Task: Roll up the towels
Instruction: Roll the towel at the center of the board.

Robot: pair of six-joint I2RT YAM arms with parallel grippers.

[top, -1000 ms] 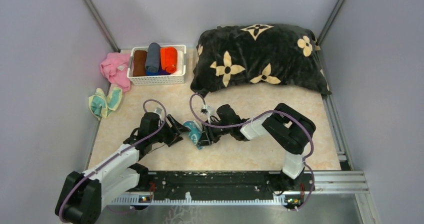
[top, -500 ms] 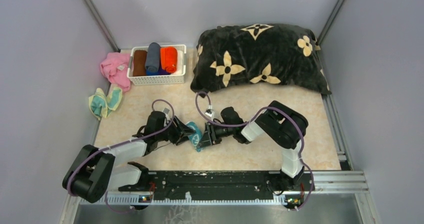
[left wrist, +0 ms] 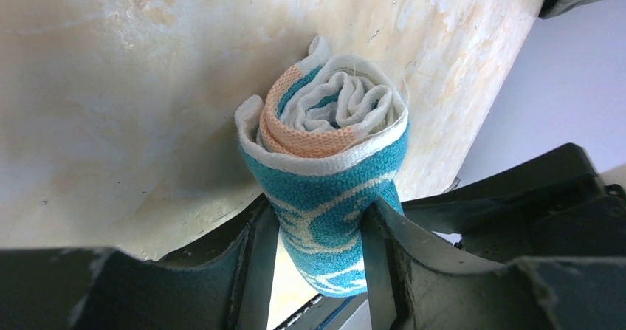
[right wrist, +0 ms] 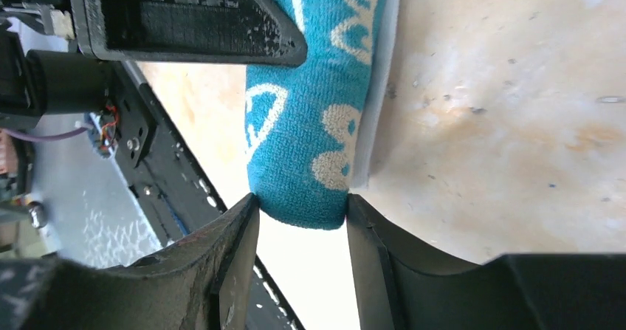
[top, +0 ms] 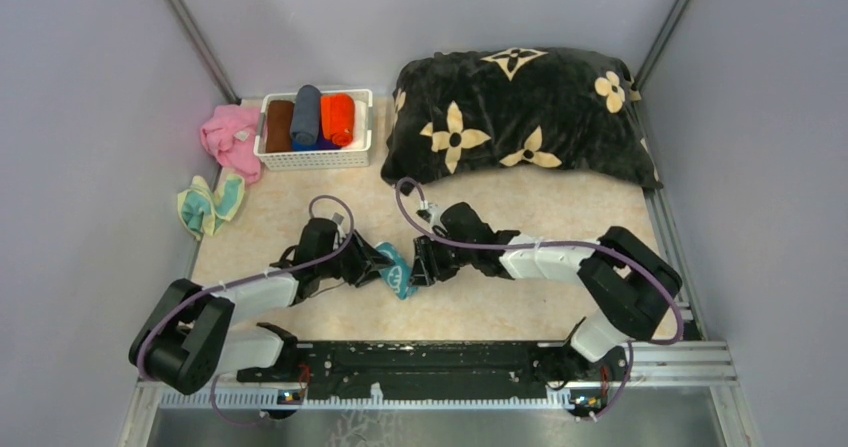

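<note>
Teal towel (top: pixel 397 269): rolled into a tight cylinder and lying on the table (top: pixel 500 307) at centre front, between the two arms. The left wrist view looks at one end of it, where a spiral of white and peach layers shows inside the teal outer wrap.

Left gripper (left wrist: pixel 319 250): jaws narrowed onto the roll, one finger pressing each side. Right gripper (right wrist: pixel 299 223): jaws likewise closed in on the opposite end, both fingers touching the cloth.

Change against 0.5 s ago: the right arm has stretched out, its elbow dropping low and swinging toward the right edge of the table, and its forearm now lies nearly flat. The left arm is almost unchanged over that interval, though it sits lower than 1.0 s ago. The roll has shifted slightly to the right.

Unchanged: the orange-red towel (top: pixel 338 117), rolled in the white basket (top: pixel 315 157) at rear left; the pale yellow towel (top: pixel 210 205), crumpled by the left wall; the pink cloth (top: pixel 230 137) beside the basket; the black cushion (top: pixel 515 117) at rear right.
</note>
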